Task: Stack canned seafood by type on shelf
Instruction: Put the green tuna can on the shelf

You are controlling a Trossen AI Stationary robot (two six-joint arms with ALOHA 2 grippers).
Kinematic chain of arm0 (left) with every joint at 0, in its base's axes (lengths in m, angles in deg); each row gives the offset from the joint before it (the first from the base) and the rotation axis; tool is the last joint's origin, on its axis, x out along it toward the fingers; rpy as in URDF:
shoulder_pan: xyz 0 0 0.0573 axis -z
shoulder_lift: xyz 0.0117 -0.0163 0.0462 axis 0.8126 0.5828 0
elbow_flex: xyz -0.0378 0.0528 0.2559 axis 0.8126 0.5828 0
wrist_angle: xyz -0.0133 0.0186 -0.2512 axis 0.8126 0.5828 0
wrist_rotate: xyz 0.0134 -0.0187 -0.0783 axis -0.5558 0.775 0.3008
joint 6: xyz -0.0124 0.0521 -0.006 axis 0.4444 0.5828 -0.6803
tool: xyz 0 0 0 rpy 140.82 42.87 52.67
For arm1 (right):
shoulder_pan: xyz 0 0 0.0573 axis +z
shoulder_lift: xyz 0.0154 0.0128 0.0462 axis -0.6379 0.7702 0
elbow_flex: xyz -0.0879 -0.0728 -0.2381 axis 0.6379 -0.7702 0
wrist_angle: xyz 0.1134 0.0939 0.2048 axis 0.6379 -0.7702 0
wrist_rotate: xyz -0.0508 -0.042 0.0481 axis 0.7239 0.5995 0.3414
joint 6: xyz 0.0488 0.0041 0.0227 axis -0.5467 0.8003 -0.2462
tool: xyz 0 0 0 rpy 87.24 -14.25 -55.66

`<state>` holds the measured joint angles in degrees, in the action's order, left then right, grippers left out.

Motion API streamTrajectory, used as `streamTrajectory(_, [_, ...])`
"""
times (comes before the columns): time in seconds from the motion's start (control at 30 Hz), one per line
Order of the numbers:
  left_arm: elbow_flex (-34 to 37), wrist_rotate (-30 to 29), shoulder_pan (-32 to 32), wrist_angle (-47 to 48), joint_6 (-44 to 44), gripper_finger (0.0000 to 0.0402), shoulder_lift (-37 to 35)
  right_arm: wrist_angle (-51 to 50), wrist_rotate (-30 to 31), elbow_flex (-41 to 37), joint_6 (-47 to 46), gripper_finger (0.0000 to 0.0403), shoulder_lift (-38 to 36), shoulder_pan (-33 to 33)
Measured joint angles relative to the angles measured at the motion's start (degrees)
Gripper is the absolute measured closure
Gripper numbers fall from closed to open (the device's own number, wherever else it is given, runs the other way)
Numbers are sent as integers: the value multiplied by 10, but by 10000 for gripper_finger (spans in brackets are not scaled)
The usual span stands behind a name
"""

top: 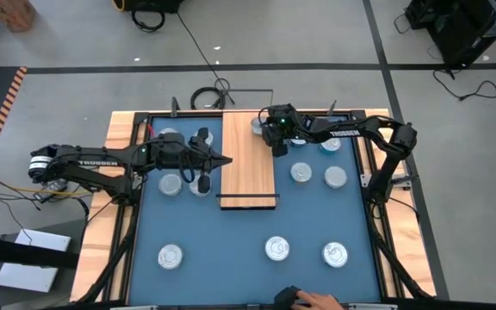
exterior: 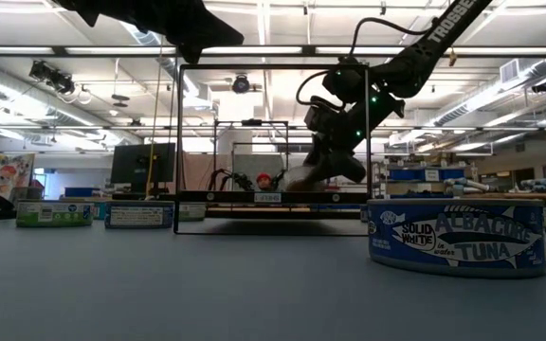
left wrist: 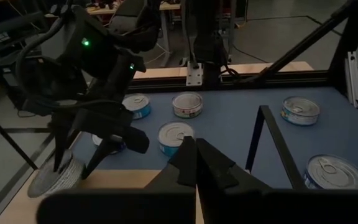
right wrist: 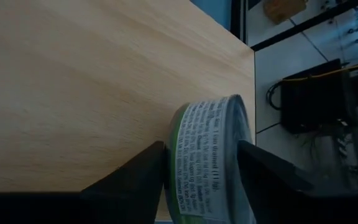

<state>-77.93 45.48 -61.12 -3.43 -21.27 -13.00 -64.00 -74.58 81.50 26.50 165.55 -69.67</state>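
Light-wood shelf (top: 248,159) carries one tin (right wrist: 213,158) at its 12 o'clock end, straddled by the right end effector (right wrist: 201,171), fingers apart; left end effector (top: 224,161) closed.

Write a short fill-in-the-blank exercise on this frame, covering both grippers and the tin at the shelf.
1. The right gripper has a tin between its fingers over the far end of the light-wood ____.
2. The left gripper, at the shelf's left edge, has its fingers ____.
3. The nearest tin in the low view is labelled albacore ____.
4. The table surface around the shelf is coloured ____.

Missing words: shelf; shut; tuna; blue
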Motion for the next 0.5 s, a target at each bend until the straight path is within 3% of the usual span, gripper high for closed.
streamTrajectory(0.33, [0, 2, -1, 1, 3, 399, 0, 10, -10, 0, -35, 171, 0, -4])
streamTrajectory(0.5, [0, 2, -4, 1, 1, 398, 0, -6, 43, 6, -38, 188, -24, 4])
